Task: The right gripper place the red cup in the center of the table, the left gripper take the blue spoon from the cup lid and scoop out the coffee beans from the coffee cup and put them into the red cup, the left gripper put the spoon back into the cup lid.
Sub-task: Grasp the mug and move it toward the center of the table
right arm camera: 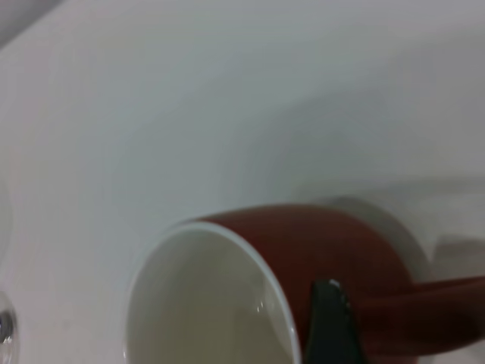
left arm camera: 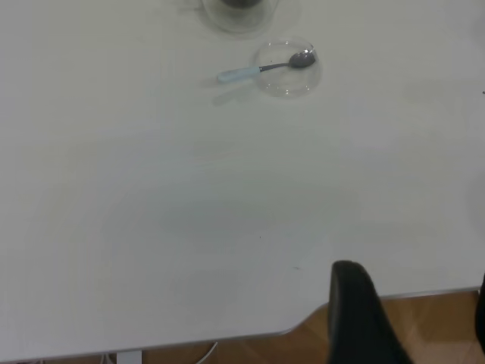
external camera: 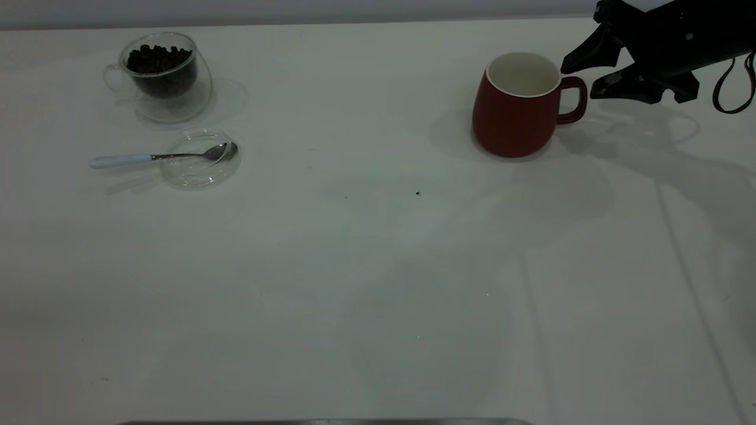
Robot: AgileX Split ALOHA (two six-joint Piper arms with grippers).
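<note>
Up in the top right of the frame, the right gripper (external camera: 582,77) reaches for the red cup (external camera: 512,112) with its fingers spread wide.

First step — the cup is not grabbed yet; one finger sits by the rim, one by the handle, and next they should likely squeeze the handle and carry the cup to the middle of the table (external camera: 366,283). At upper left, the blue spoon (external camera: 159,157) lies on the cup lid (external camera: 201,174), below the coffee cup (external camera: 164,75) full of coffee beans (external camera: 155,58). Only a dark bit of the left gripper (left arm camera: 364,318) shows — it is partly open.
</note>
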